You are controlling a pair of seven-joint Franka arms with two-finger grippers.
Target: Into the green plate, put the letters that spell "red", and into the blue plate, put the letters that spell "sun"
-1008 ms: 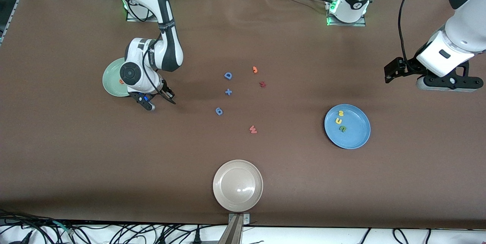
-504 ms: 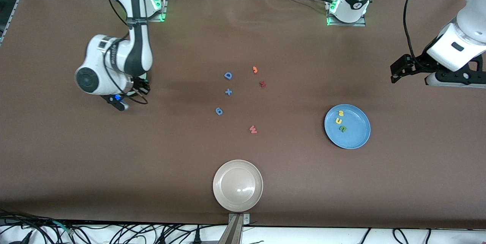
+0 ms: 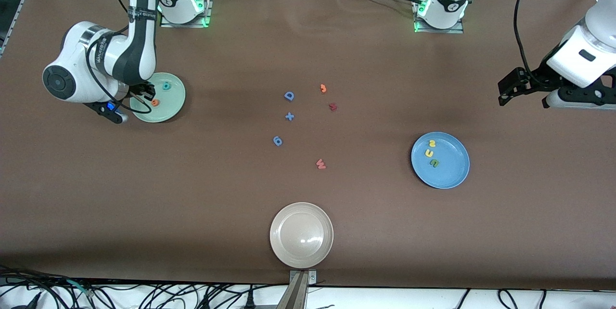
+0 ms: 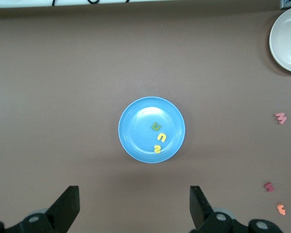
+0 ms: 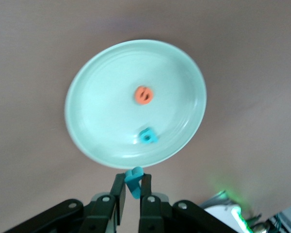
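R gripper (image 5: 131,193) jaws clamped on teal "r" (image 5: 133,180), up over green plate (image 5: 92,87) rim; orange "e" (image 5: 143,94) + teal "d" (image 5: 147,136) lie in plate below jaws. L gripper (image 4: 135,208) jaws wide apart, holding nothing, waits above table; blue plate (image 4: 136,116) w/ yellow "s" (image 4: 157,149), yellow "u" (image 4: 161,138), green "n" (image 4: 155,127) near, below jaws.

"e" (image 3: 155,102) and "d" (image 3: 166,86) in the green plate (image 3: 175,104); "s", "u", "n" (image 3: 431,151) in the blue plate (image 3: 452,174)
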